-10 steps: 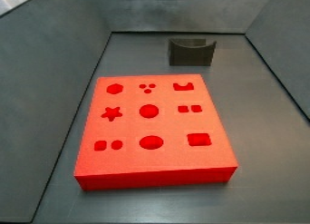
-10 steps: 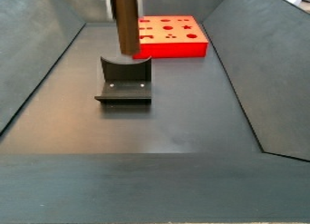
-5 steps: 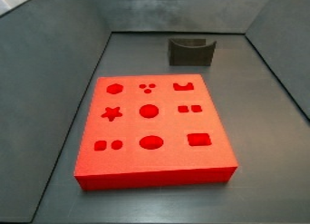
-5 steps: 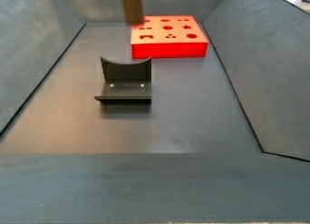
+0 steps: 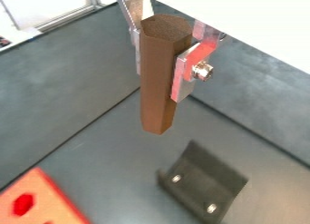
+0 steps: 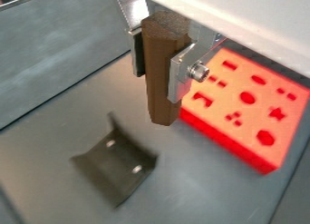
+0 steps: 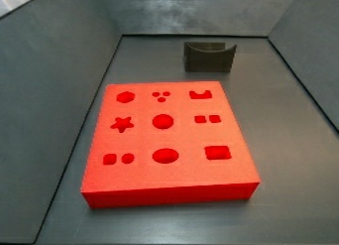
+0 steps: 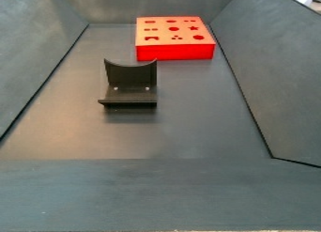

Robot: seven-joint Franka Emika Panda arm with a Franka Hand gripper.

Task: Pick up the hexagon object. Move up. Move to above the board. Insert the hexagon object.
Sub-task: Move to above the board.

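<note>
The board (image 7: 166, 138) is the largest thing on the dark floor — a bright red, flat rectangular slab whose top is cut with shaped holes: circles, a star, squares, small dots and a notched shape. In both side views it lies flat, and it shows too in both wrist views (image 6: 248, 105), a corner only in one of them (image 5: 36, 199). Well apart from it stands the fixture (image 8: 128, 85), a dark L-shaped bracket on a base plate, with a curved dip in the top edge of its upright wall; it also shows in a side view beyond the board's far edge (image 7: 209, 57) and in both wrist views, below the held piece (image 5: 204, 180). The hexagon object (image 5: 159, 75) is a slim, tall brown peg with flat faces and a matte, wood-like colour, hanging upright in the air above the floor, clear of both fixture and board. The gripper (image 5: 164, 48) shows only in the wrist views (image 6: 161, 53) — its flat silver fingers (image 5: 188, 69) are closed against the upper part of the peg, one on either side, gripping it.
</note>
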